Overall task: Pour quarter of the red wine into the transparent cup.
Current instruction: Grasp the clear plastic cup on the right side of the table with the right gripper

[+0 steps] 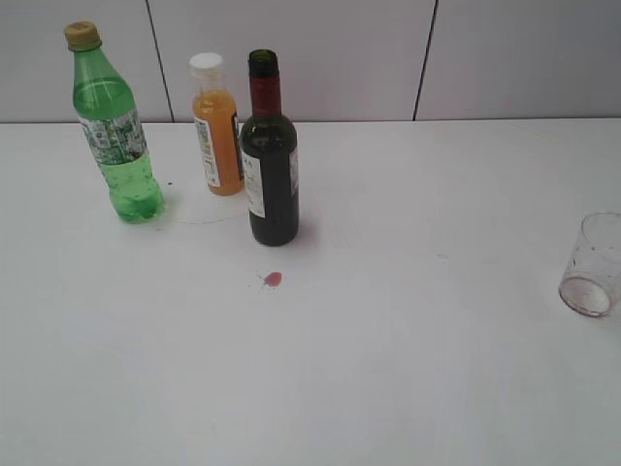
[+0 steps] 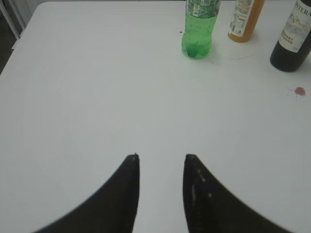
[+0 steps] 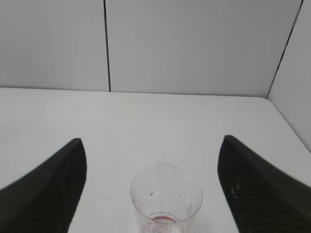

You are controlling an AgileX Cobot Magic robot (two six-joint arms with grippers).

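The red wine bottle [image 1: 269,160], dark glass with a red foil neck and white label, stands upright and uncapped at the table's back left; its base shows in the left wrist view [image 2: 291,41]. The transparent cup [image 1: 592,264] stands at the right edge with red specks and a reddish ring at its bottom. In the right wrist view the cup [image 3: 166,198] sits between the wide-open fingers of my right gripper [image 3: 151,145], untouched. My left gripper [image 2: 161,158] is open and empty over bare table, well short of the bottles. Neither gripper shows in the exterior view.
A green plastic soda bottle [image 1: 114,126] and an orange juice bottle [image 1: 217,126] stand left of the wine bottle. A small red wine drop [image 1: 274,280] lies on the white table [image 1: 388,369] in front of it. A white panelled wall runs behind.
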